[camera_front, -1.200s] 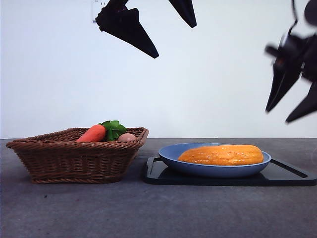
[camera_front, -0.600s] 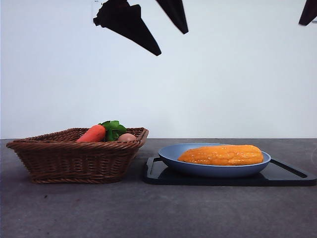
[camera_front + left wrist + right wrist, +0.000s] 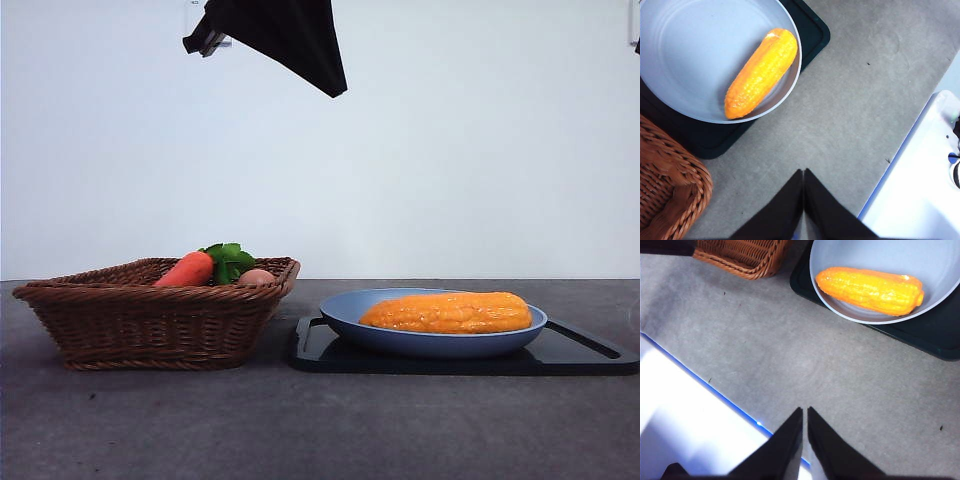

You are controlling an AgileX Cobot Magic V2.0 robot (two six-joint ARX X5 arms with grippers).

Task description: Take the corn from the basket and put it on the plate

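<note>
The corn (image 3: 447, 312), a bumpy orange-yellow cob, lies on its side in the light blue plate (image 3: 345, 310). It also shows in the left wrist view (image 3: 760, 74) and the right wrist view (image 3: 870, 290), resting on the plate (image 3: 680, 60) (image 3: 940, 260). The brown wicker basket (image 3: 150, 325) (image 3: 670, 175) (image 3: 740, 255) stands left of the plate. My left gripper (image 3: 335, 90) (image 3: 803, 172) hangs shut and empty, high above the gap between basket and plate. My right gripper (image 3: 805, 410) is shut and empty, high over bare table in front of the plate.
The plate sits on a flat black tray (image 3: 320, 350) (image 3: 812, 30) (image 3: 920, 340). A carrot (image 3: 187, 270) with green leaves and a pale round item (image 3: 257, 276) lie in the basket. A white, blue-edged surface (image 3: 920, 175) (image 3: 680, 405) borders the grey table.
The left gripper's jaws have shut while it stays high. The right arm rose from the right side and has left the front view. Corn, plate and basket have not moved.
</note>
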